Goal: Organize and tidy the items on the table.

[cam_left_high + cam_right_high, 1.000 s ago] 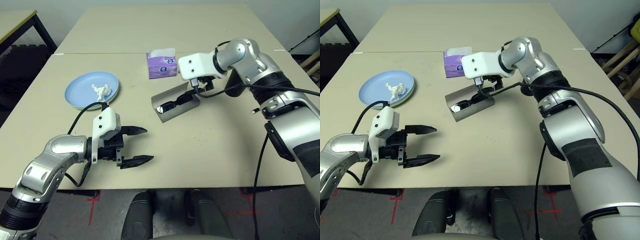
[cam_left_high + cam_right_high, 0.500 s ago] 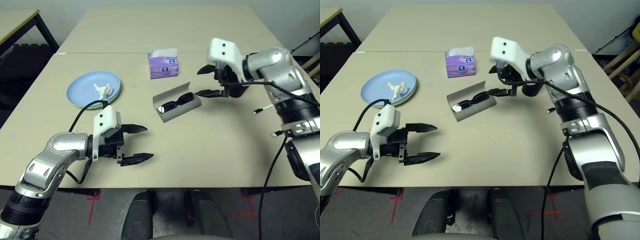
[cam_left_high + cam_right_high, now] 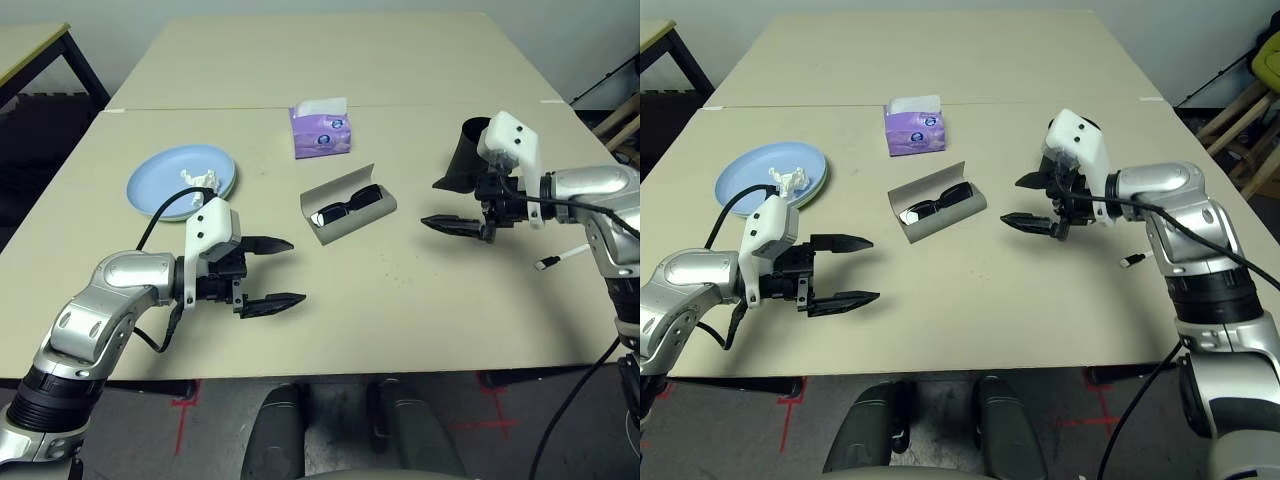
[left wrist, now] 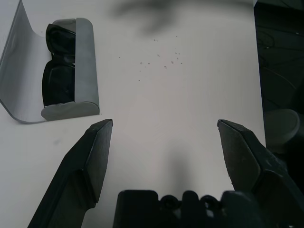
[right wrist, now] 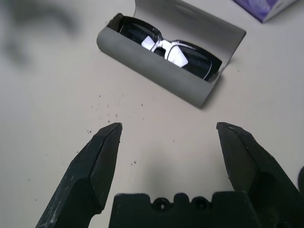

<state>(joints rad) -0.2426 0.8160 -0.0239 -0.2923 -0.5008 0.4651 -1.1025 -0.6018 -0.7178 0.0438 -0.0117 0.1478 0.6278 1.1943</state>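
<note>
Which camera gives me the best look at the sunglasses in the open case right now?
The right wrist view: the black sunglasses lie close up, both lenses and the bridge visible inside the open grey glasses case. The left wrist view shows them sideways, partly hidden by the case's wall. Both eye views show them small at mid-table.

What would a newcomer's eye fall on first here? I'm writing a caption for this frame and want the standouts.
Mid-table, an open grey glasses case holds black sunglasses, flanked by the open left gripper and open right gripper, both empty above the pale beige tabletop. Farther back, a purple tissue box stands near the seam. A light blue plate carrying a crumpled white paper wad sits on the robot's left.
</note>
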